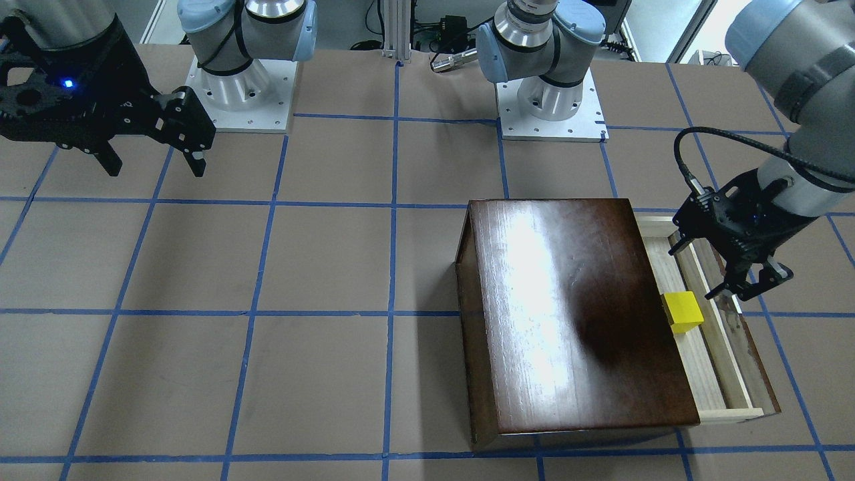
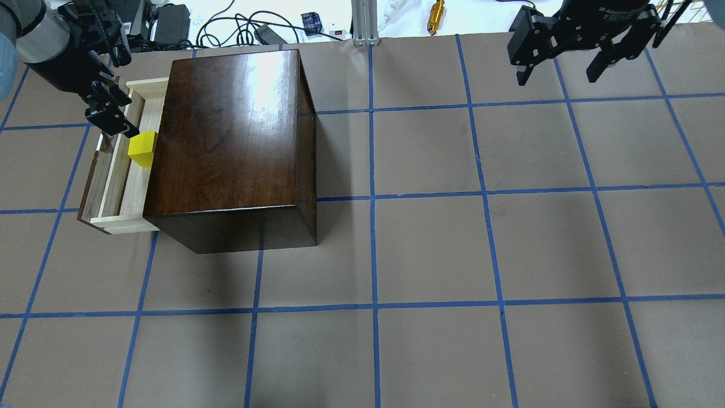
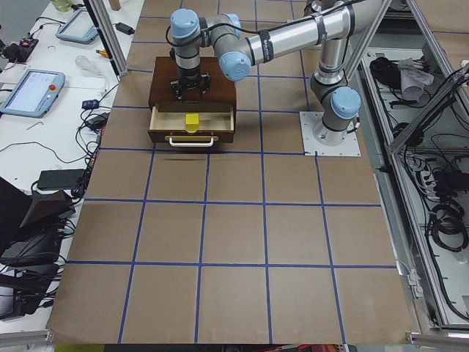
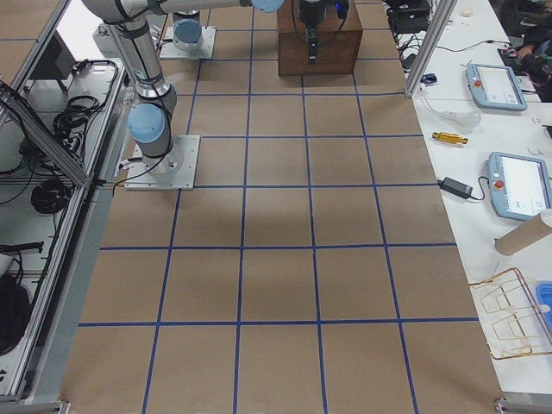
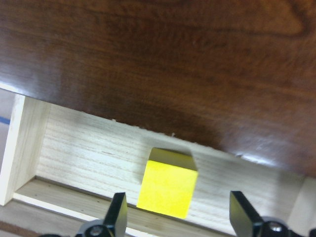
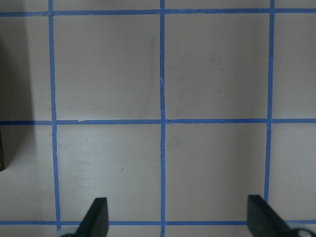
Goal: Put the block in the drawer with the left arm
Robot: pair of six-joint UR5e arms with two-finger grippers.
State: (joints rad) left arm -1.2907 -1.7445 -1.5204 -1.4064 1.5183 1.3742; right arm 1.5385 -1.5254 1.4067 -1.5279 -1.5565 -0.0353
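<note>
The yellow block (image 1: pixel 682 312) (image 2: pixel 142 149) (image 5: pixel 167 190) rests on the floor of the open drawer (image 1: pixel 698 374) (image 2: pixel 127 192) (image 5: pixel 89 153), close to the edge of the dark brown wooden box (image 1: pixel 574 314) (image 2: pixel 226 130). My left gripper (image 1: pixel 695 270) (image 2: pixel 126 116) (image 5: pixel 177 217) hovers over the drawer, open and empty. Its fingers are well above the block without touching it. My right gripper (image 1: pixel 155 167) (image 2: pixel 556 76) (image 6: pixel 177 222) is open and empty, raised over bare table far from the box.
The drawer's dark front panel with its white handle (image 3: pixel 190 139) sticks out on the box's left side. Both arm bases (image 1: pixel 240 93) (image 1: pixel 551 107) stand at the robot's table edge. Cables and small tools (image 2: pixel 436 11) lie beyond the far edge.
</note>
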